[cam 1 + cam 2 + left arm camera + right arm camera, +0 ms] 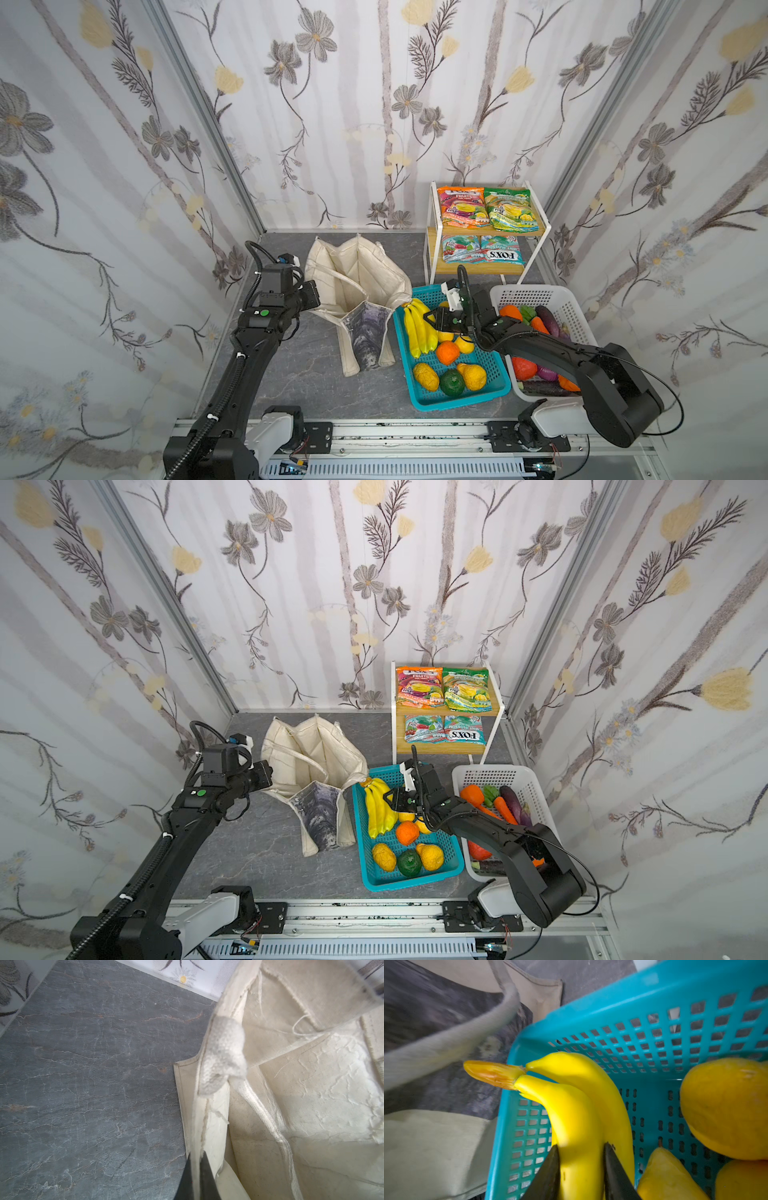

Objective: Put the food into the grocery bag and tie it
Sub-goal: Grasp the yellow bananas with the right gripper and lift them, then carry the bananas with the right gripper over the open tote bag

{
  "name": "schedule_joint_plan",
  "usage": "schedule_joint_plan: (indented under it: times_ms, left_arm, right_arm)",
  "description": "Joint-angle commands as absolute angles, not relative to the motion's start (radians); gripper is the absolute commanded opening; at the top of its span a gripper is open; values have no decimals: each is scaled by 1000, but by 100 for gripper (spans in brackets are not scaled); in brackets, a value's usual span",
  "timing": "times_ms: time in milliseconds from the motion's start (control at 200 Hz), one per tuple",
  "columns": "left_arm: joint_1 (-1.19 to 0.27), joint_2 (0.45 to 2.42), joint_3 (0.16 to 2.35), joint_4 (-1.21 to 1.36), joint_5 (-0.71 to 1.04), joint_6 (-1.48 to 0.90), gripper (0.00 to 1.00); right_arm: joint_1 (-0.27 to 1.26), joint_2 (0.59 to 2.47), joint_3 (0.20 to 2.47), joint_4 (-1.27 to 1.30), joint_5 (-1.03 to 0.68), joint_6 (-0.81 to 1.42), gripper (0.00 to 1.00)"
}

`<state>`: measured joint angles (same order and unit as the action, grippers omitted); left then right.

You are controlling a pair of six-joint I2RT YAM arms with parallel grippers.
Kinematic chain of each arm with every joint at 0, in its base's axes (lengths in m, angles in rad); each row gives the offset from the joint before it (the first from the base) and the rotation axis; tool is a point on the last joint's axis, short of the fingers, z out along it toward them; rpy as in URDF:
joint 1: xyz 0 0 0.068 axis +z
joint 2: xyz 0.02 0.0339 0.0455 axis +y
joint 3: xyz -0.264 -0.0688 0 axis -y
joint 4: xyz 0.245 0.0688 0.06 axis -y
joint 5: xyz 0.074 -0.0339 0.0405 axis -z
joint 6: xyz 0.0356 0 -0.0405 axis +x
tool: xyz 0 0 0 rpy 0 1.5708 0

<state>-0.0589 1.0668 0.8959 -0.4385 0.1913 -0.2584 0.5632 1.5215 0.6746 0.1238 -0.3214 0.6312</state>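
The cream grocery bag [357, 286] [309, 762] stands open at mid-table. My left gripper [316, 297] [197, 1167] is shut on the bag's rim [207, 1105] at its left side. The food lies to the right. A yellow banana bunch [419, 328] [378, 808] [577, 1115], an orange [447, 352] and a small yellow fruit [465, 344] sit in the teal basket [457, 403]. Orange [461, 205] and green [513, 208] snack packets lie on the rack. My right gripper [430, 318] [581, 1147] reaches into the basket, its fingers closing on both sides of one banana.
A white basket [536, 295] of vegetables stands right of the teal one, partly under my right arm. The white-framed wooden rack [432, 257] stands at the back right with more packets on its lower shelf. A bag strap [467, 1034] hangs near the teal basket's corner.
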Motion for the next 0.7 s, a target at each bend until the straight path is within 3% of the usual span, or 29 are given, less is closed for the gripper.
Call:
schedule_joint_plan:
  times_ms: [0,310,694]
  left_arm:
    - [-58,1066,905,-425,193,-258,0]
    - [-58,1064,920,-420,184,-257,0]
    - [-58,1067,924,-411,187,-268,0]
  right_arm:
    - [561,1467,672,119,-258,631,32]
    - [520,1316,638,29,-188,653,31]
    - [478,1145,600,-38,-216,646,32]
